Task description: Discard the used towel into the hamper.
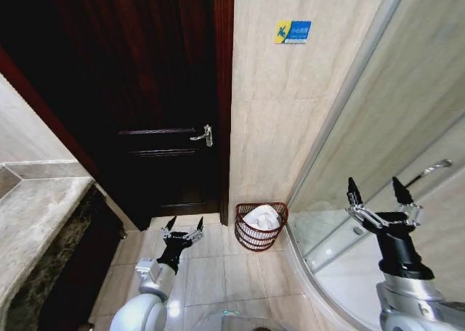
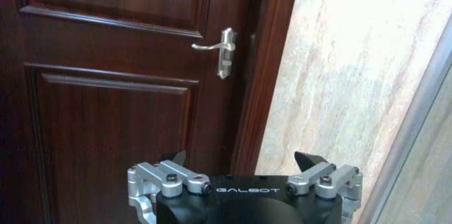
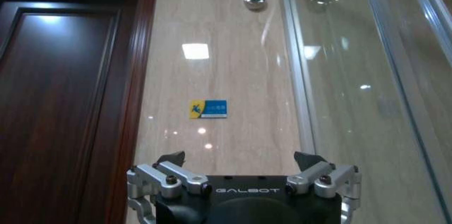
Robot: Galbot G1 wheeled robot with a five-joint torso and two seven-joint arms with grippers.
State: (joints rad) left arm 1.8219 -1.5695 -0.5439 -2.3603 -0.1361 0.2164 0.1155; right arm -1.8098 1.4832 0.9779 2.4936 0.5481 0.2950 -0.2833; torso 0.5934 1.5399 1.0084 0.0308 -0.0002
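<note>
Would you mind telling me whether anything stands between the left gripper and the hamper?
Nothing visible does. The open left gripper hangs low over bare floor tiles, beside the hamper, which stands against the wall with a white towel already inside it.

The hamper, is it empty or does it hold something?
Not empty. The hamper stands upright on the floor and a white towel lies bunched inside, rising to its rim.
</note>
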